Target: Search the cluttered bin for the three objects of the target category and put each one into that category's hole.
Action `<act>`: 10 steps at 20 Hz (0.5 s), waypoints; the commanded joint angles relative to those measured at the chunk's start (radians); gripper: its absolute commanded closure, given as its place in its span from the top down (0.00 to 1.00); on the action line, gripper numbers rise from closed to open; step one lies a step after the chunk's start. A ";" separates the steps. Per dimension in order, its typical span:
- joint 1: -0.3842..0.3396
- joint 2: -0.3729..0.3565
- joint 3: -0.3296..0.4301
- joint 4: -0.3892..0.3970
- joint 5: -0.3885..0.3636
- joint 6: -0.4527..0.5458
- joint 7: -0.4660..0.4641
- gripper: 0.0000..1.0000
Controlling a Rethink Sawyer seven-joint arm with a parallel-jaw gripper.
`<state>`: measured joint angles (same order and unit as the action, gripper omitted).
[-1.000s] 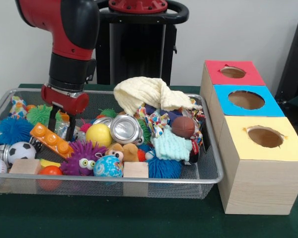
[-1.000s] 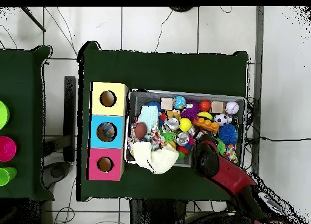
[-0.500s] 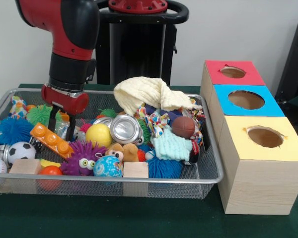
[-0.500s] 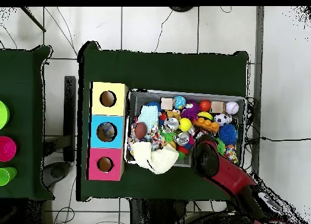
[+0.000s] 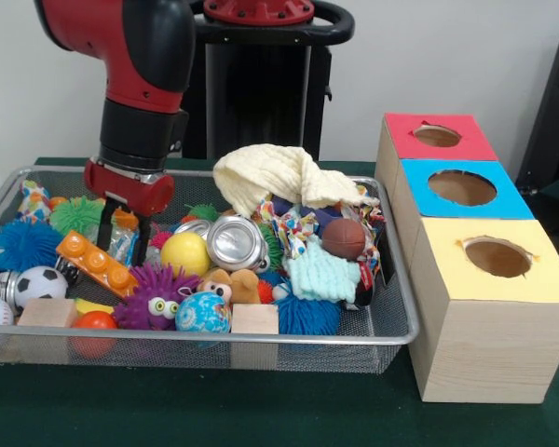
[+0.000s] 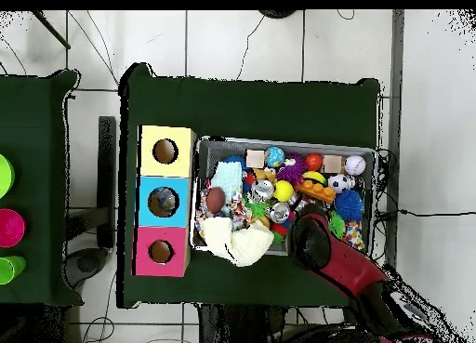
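Observation:
A wire bin holds mixed toys: a crushed silver can, a yellow ball, a brown football, a soccer ball and an orange brick. My gripper reaches down into the bin's far left part. Its fingers stand on either side of a crumpled clear bottle with an orange cap and are wide open. To the right stand three boxes with holes: red, blue and yellow. In the overhead view the arm hides the gripper.
A pale yellow cloth is heaped at the bin's back. A purple fuzzy toy, a blue spiky ball and wooden blocks crowd the front. Coloured cups stand on a second table in the overhead view.
The arm has shifted slightly to the right in the front view. The clear bottle between the fingers has stayed where it was.

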<state>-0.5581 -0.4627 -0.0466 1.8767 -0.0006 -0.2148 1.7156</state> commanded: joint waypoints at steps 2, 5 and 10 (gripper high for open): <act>-0.003 -0.011 0.068 -0.026 0.010 0.058 0.168 1.00; -0.008 -0.013 0.073 -0.027 0.008 0.062 0.167 1.00; -0.008 -0.011 0.072 -0.026 0.002 0.059 0.163 1.00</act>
<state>-0.5573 -0.4695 -0.0467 1.8767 -0.0006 -0.2148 1.7156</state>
